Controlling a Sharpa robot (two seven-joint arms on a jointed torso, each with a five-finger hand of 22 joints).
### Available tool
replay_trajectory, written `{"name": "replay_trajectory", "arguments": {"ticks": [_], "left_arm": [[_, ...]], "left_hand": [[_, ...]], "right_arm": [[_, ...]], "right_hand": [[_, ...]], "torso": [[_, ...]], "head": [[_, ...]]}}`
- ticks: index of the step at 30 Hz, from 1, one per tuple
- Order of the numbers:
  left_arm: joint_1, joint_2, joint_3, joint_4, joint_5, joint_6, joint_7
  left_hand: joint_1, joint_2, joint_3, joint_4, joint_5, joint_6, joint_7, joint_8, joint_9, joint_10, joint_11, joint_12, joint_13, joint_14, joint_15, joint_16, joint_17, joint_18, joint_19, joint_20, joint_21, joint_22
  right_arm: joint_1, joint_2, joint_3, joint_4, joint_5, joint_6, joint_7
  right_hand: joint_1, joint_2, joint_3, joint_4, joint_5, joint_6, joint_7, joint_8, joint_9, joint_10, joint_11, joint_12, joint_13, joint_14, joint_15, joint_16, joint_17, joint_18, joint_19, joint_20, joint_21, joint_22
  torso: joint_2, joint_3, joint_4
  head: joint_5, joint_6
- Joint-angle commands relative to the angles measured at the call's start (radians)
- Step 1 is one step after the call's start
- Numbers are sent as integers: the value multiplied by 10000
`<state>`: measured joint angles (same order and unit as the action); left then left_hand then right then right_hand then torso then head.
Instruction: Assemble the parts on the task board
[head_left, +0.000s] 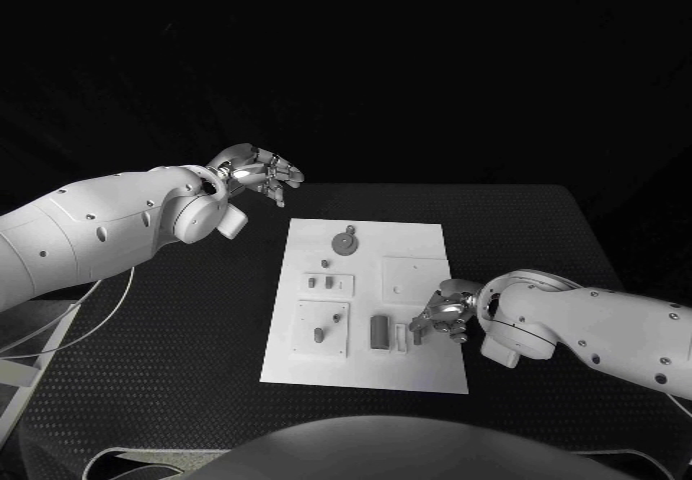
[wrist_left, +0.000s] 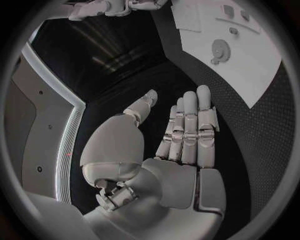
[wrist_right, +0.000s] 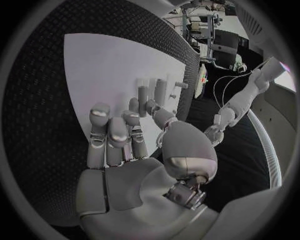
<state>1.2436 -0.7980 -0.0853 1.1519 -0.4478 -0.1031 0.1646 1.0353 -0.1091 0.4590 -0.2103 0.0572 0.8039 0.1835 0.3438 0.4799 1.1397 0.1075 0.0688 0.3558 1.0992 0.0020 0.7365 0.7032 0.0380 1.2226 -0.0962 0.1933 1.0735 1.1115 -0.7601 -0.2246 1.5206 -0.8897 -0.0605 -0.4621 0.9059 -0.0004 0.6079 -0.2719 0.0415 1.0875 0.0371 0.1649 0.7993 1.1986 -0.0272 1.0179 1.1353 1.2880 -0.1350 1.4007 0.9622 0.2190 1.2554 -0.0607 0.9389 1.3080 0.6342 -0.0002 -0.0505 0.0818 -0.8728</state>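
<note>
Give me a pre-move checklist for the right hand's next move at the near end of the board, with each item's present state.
1. Left hand clear of the work: ok. It is raised beyond the far left corner of the task board, fingers straight, holding nothing.
2. Right hand at the board: ok. It is at the board's right edge, fingertips by the cylinder lying on its side and the thin pin.
3. Right hand holding a part: cannot tell. The fingers hide what lies between them.
4. Gear out of the way: ok, it lies at the far end.
5. Board square on the table: ok, it lies flat.
</note>
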Motion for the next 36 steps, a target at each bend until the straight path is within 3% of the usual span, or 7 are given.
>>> {"name": "replay_trajectory", "arguments": {"ticks": [1, 6, 21, 28, 36], "left_arm": [[3, 29, 4, 10, 13, 164, 57], [3, 59, 4, 15, 13, 174, 61], [4, 49, 4, 15, 12, 186, 53], [4, 29, 4, 27, 12, 185, 51], [4, 18, 4, 20, 12, 180, 49]], "left_hand": [[-54, -16, 14, 62, -7, -14, 71, 33, -12, -38, 59, 4, 9, 58, 25, -51, 17, 489, 64, 22, -22, 18], [-54, -17, 13, 64, -7, -16, 72, 35, -14, -39, 59, 4, 9, 58, 25, -53, 19, 489, 63, 22, -23, 19], [-53, -19, 11, 65, -7, -18, 73, 39, -19, -42, 60, 4, 10, 58, 26, -57, 25, 489, 62, 23, -26, 23], [-53, -23, 9, 66, -8, -20, 73, 42, -22, -43, 61, 4, 10, 57, 27, -60, 27, 489, 61, 23, -27, 24], [-53, -21, 8, 68, -7, -21, 73, 45, -25, -45, 61, 4, 10, 57, 27, -63, 31, 489, 61, 24, -29, 27]], "right_arm": [[1, 203, 4, -55, 281, -39, 123], [0, 553, -4, -280, 410, 359, 18], [-18, 799, -79, -464, 417, 647, -185], [-27, 718, -109, -427, 252, 588, -201], [-32, 706, -110, -450, 56, 481, -204]], "right_hand": [[425, 391, 273, -234, 68, -390, 448, 46, 13, 114, -26, 1, 1, 49, -5, 10, -2, 428, 28, 8, 65, 176], [420, 385, 273, -232, 69, -390, 448, 45, 10, 112, -27, 1, 1, 43, -6, 7, -15, 428, 28, 9, 65, 176], [401, 382, 275, -227, 68, -397, 449, 37, 3, 106, -26, -1, 1, 35, -7, 1, -28, 428, 22, 13, 62, 172], [391, 381, 276, -227, 68, -398, 449, 34, 0, 103, -26, -2, 1, 37, -7, 1, -23, 428, 21, 16, 62, 171], [379, 381, 277, -226, 68, -397, 449, 33, -3, 102, -26, -1, 1, 40, -7, 3, -16, 428, 21, 19, 62, 170]], "torso": [[0, 3, -1], [-1, -1, 5], [0, 6, 2], [-4, 1, -23], [-4, 2, -3]], "head": [[-7, 2], [-3, 2], [20, 2], [43, 2], [26, 2]]}}
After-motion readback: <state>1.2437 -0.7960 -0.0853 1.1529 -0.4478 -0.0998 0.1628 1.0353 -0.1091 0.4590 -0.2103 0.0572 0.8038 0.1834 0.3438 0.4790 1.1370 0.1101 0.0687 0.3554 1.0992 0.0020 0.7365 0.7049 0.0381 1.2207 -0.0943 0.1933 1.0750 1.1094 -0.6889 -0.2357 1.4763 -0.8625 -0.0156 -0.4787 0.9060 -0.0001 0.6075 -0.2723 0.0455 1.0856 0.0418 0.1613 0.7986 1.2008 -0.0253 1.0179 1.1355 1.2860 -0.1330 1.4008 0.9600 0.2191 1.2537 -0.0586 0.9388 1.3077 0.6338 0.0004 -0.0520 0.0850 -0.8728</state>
